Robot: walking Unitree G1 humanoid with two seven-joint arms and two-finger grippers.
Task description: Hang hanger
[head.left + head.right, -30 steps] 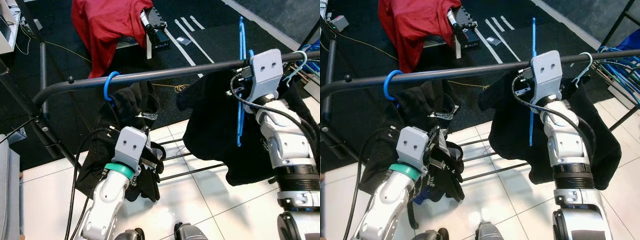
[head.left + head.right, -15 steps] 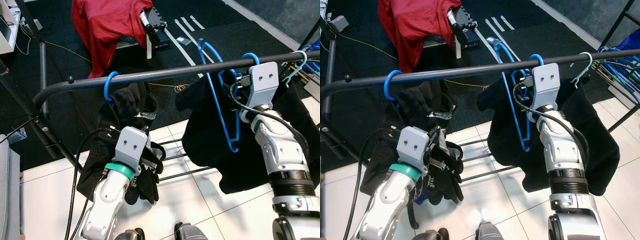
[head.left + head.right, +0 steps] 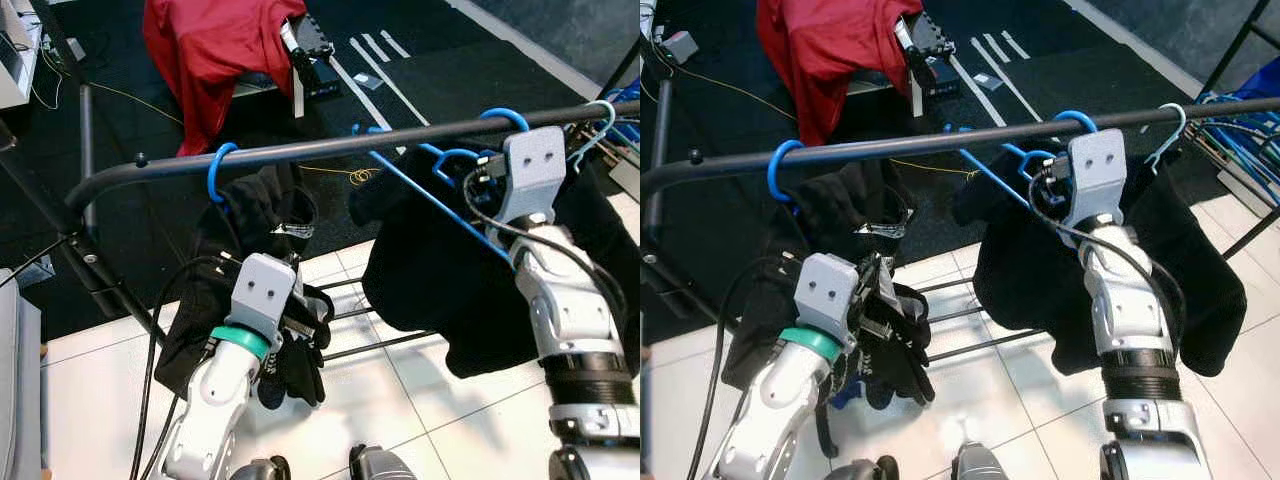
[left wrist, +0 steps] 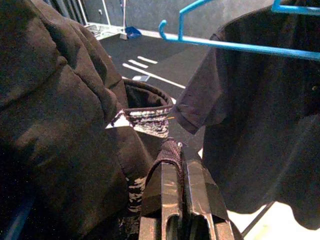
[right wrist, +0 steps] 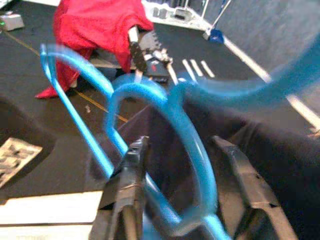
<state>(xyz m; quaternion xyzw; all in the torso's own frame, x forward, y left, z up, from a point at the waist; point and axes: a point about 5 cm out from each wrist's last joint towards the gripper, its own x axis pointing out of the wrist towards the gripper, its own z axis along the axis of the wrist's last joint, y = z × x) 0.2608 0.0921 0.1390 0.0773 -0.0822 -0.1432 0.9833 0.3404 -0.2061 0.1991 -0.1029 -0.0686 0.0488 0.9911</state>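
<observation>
— Down on my left side, what's that claw doing?

— My left gripper [image 4: 180, 165] sits low under the black clothes rail [image 3: 300, 152], its two fingers pressed together on a fold of the black garment [image 3: 250, 215] that hangs from a blue hanger hook [image 3: 218, 170] near the rail's left end. My wrist camera shows the cloth pinched right at the fingertips.

— And behind the rail?

— A red garment [image 3: 210, 50] is draped over something on the dark floor, well apart from the rail.

— Where's the hanger you're meant to hang?

— Further right. The blue hanger [image 3: 440, 205] has its hook [image 3: 503, 116] over the rail, and its body tilts down and to the right in front of a second black garment [image 3: 440, 290]. A pale hanger hook [image 3: 600, 118] sits on the rail just beside it, on the right.

— Your right claw?

— My right gripper [image 5: 187, 200] is up at the rail, just below that blue hook. Its fingers [image 5: 127, 185] stand spread apart, with the hanger's blurred neck between them; I cannot tell whether they touch it
</observation>
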